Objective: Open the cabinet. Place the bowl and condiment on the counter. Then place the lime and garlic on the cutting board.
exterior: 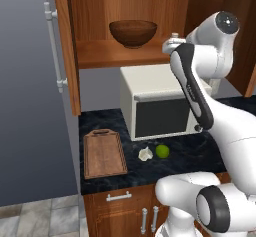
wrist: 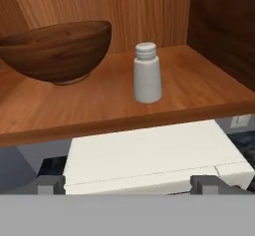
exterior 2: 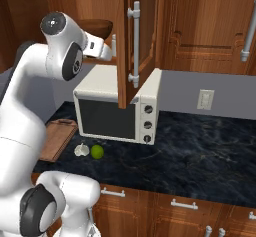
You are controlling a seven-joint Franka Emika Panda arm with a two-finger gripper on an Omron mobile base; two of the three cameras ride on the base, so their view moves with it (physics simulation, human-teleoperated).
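Gripper point(wrist: 127, 184) spread wide, empty, squared up short of the condiment point(wrist: 147, 73) for a side grasp. Bowl point(wrist: 59, 51) beside it on the open cabinet point(wrist: 149, 100) shelf; lime point(exterior: 162, 151) and garlic point(exterior: 145, 154) down on the counter point(exterior: 185, 153) beside the cutting board point(exterior: 104, 154).

A rendered domestic kitchen. Reddish-brown wall cabinet point(exterior: 150, 26) with its doors swung open on a shelf bearing a wooden bowl point(exterior: 133, 32) and a white condiment point(wrist: 147, 73) shaker. Below, a white microwave point(exterior 2: 120, 108) stands on the black marbled counter point(exterior 2: 200, 151), with a cutting board point(exterior: 104, 154), garlic point(exterior: 145, 154) and lime point(exterior: 162, 151) beside it. Base cabinets point(exterior 2: 165, 211), wall socket point(exterior 2: 205, 99) and tiled floor point(exterior: 40, 216) complete the setting.
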